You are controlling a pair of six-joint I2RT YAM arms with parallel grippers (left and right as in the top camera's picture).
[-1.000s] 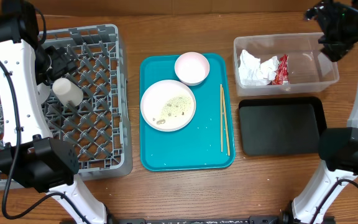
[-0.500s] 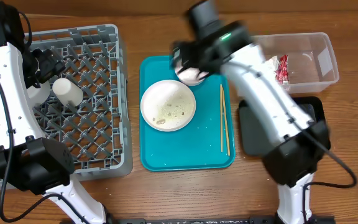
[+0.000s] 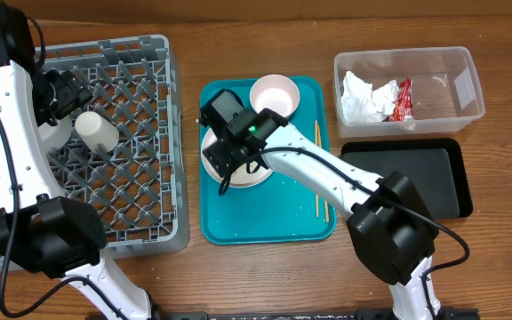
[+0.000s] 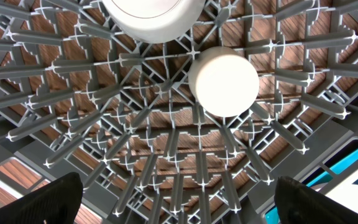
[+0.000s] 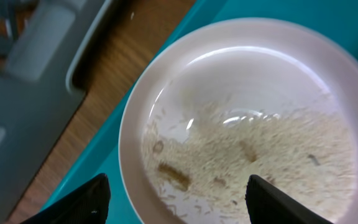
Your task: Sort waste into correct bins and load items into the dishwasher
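The round plate (image 3: pixel 244 178) lies on the teal tray (image 3: pixel 265 218), with rice grains (image 5: pixel 253 162) and food scraps on it. My right gripper (image 3: pixel 224 169) hangs open over the plate's (image 5: pixel 241 81) left rim (image 5: pixel 179 208) and holds nothing. The pink bowl (image 3: pixel 275 96) and chopsticks (image 3: pixel 320 169) are also on the tray. My left gripper (image 3: pixel 60 89) is open and empty (image 4: pixel 179 205) over the grey dish rack (image 3: pixel 132 196), above the white cup (image 4: pixel 224 81). The napkin (image 3: pixel 367 96) and red wrapper (image 3: pixel 403 98) lie in the clear tub (image 3: pixel 465 89).
The black tray (image 3: pixel 407 182) sits in front of the clear tub. A pale round dish (image 4: pixel 151 15) sits in the rack beside the cup (image 3: pixel 96 132), partly hidden by my left arm. The rack's wall (image 5: pixel 30 81) stands close to the left of the teal tray (image 5: pixel 104 168).
My right arm has swung from beside the clear tub at the far right across to the plate on the teal tray. The left arm has barely moved.
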